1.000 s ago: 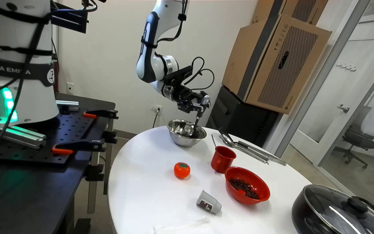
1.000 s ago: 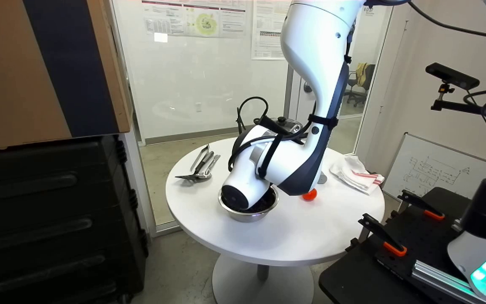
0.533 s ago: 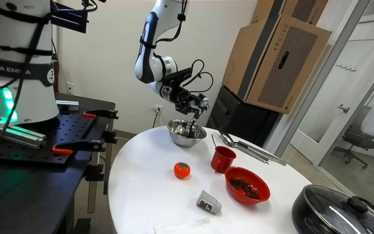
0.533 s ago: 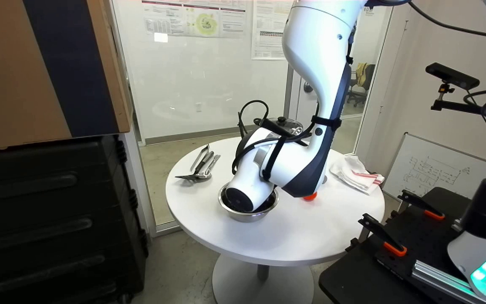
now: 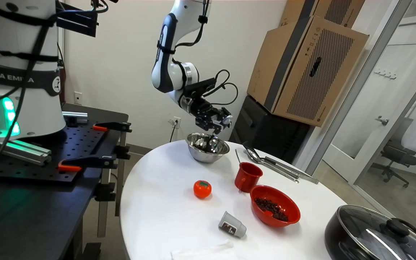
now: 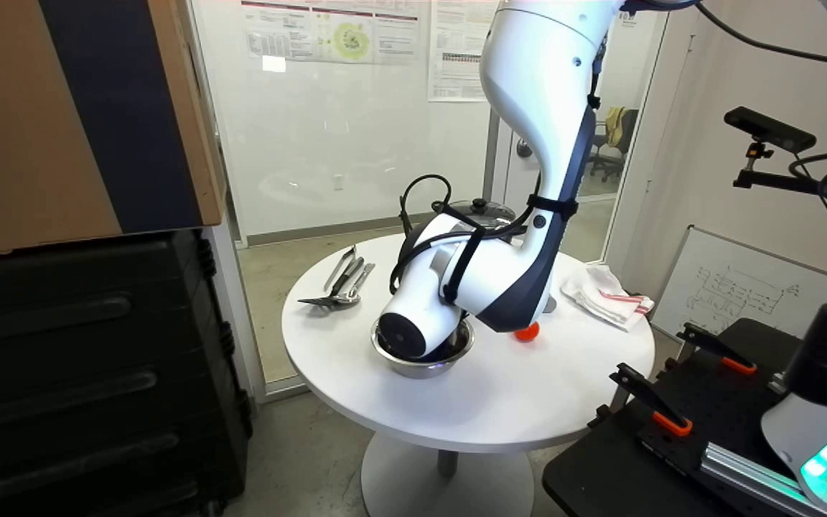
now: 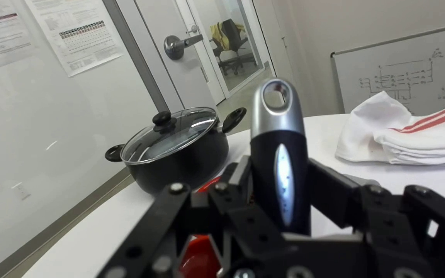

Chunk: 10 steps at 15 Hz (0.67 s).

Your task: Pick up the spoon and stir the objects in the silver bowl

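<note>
Above the silver bowl (image 5: 204,157) on the white table (image 5: 164,202), the gripper (image 7: 280,181) pinches the spoon (image 7: 279,154) by its dark handle, fingers parted only by the handle's thickness. The spoon's lower part slants down inside the bowl, the head hard to make out; a red cup (image 5: 247,177) and a tomato (image 5: 202,190) stand apart from the bowl in an exterior view.

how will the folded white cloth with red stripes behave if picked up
The folded white cloth with red stripes will likely hang floppy, since part of it lies crumpled. It may unfold if pinched by one layer, as its edge shows several stacked layers.
</note>
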Tool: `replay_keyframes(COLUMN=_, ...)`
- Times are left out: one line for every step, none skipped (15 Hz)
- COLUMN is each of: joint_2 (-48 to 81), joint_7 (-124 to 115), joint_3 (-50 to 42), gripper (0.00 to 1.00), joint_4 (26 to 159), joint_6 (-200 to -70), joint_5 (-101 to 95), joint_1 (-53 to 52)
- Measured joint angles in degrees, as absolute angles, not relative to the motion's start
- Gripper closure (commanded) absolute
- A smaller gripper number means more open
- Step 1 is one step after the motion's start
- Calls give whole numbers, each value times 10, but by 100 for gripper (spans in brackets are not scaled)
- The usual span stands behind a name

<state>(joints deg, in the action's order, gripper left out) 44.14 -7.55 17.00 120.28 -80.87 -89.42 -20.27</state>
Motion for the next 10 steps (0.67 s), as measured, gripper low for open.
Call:
replay_keyframes(joint_2=441, joint_7=-76, joint_3=170, gripper=90, joint_4=1199, joint_6=-812, joint_5=-894, joint_1=-203)
replay_keyframes(joint_2=442, joint_7=-77, joint_3=170, gripper=90, joint_4=1195, joint_6=-813, joint_5=-894, joint_1=-203)
replay_keyframes(joint_2=442, joint_7=-79, joint_3=170, gripper=90, joint_4=1191, joint_6=-813, joint_5=-895, joint_1=-203)
replay_keyframes(joint_2=442, joint_7=-81, joint_3=170, gripper=90, joint_4=1188, joint_6=-813, joint_5=-895, joint_1=-203)
replay_keyframes(joint_2=443, joint_7=-86, joint_3=170, gripper=90, joint_4=1186, joint_6=-813, joint_5=-897, joint_1=-204)
replay_keyframes(joint_2=444, joint_7=-92, joint_3=169, gripper=90, joint_4=1184, joint_6=-812, joint_5=-898, joint_1=-205)
replay_keyframes(joint_2=444, joint_7=-100, joint_3=169, gripper=90, joint_4=1184, joint_6=-809, joint_5=-902, joint_1=-206)
replay_keyframes(joint_2=446, joint_7=-108, joint_3=168, gripper=90, joint_4=1183, joint_6=-805, joint_5=-908, joint_1=-208)
replay_keyframes(joint_2=447, joint_7=-115, joint_3=167, gripper=90, joint_4=1183, joint_6=-798, joint_5=-912, joint_1=-211)
replay_keyframes(joint_2=449, joint_7=-121, joint_3=166, gripper=90, joint_4=1183, joint_6=-788, joint_5=-917, joint_1=-214)
